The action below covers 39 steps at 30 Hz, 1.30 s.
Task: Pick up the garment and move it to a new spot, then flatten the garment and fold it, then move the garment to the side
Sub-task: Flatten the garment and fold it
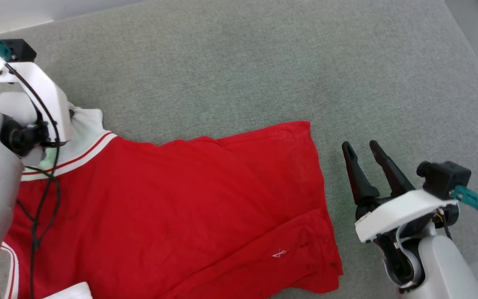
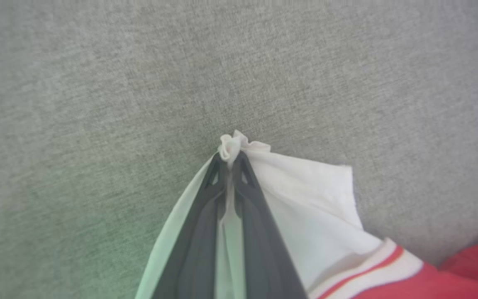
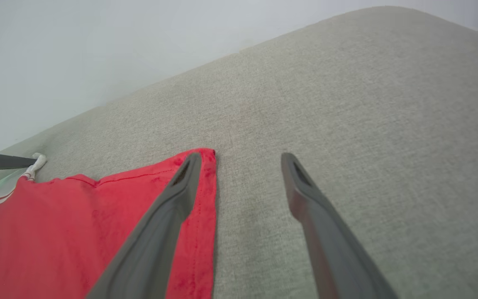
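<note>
White sleeve cloth of the garment (image 2: 313, 207) is clamped in the left gripper (image 2: 230, 160) at the wrist view's lower centre. The red body lies spread over the grey cushion (image 1: 264, 62), lower left of the head view. The right gripper (image 1: 361, 146) hovers, fingers apart, beside the hem. Flattening seems to be in hand; next, that hem corner probably needs gripping.

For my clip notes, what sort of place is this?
Probably indoors, on an upholstered surface like a sofa or bed: grey woven fabric, a plain pale wall behind it, and the garment lying on it.
</note>
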{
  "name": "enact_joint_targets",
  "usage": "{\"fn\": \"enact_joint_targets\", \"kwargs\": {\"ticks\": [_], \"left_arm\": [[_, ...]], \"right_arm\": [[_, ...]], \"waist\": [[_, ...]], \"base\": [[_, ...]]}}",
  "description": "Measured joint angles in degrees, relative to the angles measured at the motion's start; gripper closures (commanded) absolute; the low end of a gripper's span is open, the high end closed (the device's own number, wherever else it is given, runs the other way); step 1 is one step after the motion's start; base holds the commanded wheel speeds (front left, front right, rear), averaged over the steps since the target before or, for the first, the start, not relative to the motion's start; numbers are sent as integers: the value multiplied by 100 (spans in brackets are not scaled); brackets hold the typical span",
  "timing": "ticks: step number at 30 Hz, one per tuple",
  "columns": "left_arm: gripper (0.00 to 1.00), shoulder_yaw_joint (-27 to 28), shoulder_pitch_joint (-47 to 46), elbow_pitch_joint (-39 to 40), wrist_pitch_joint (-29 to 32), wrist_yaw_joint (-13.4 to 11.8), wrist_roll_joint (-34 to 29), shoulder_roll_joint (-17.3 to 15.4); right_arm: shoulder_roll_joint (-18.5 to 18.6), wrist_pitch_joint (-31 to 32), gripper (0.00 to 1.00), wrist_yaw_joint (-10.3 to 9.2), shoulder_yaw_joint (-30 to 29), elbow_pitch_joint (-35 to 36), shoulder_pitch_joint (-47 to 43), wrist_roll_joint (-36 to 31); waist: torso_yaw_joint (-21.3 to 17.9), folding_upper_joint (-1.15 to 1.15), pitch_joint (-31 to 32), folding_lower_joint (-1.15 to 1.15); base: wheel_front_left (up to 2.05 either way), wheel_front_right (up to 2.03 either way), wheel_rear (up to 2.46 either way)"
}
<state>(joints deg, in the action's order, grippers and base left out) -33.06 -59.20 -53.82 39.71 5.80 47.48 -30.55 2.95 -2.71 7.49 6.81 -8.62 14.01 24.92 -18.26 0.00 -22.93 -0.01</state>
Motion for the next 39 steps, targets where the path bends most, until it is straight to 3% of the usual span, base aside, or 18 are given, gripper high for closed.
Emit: {"fn": "enact_joint_targets", "kwargs": {"ticks": [4,14,19,30,31,32,39], "left_arm": [[100,49,98,-10,-723,-113,-66,201],[100,218,249,287,-2621,-303,-189,711],[100,188,334,495,-3006,-291,-230,895],[100,200,650,798,-3751,-379,-229,1167],[100,205,676,817,-3833,-385,-230,1176],[100,209,706,828,-3895,-391,-232,1184],[100,244,1007,927,-4401,-490,-244,1230]], "right_arm": [[103,624,0,0,23,-453,335,212],[962,2640,0,0,441,-1244,1280,739],[1199,3295,0,0,610,-1636,1740,717],[1211,3920,0,-11,1157,-2765,2482,806],[1218,3986,69,-14,1200,-2817,2529,858],[1228,4014,100,-16,1226,-2858,2555,899],[1226,3741,100,-9,1359,-2819,2571,1056]], "waist": [[147,0,134,1],[798,0,417,1],[1135,0,435,1],[1473,0,280,0],[1487,0,271,0],[1499,0,266,0],[1520,0,373,1]], "base": [[0,0,0],[0,0,0],[0,0,0],[0,0,0],[0,0,0],[0,0,0],[0,0,0]]}}
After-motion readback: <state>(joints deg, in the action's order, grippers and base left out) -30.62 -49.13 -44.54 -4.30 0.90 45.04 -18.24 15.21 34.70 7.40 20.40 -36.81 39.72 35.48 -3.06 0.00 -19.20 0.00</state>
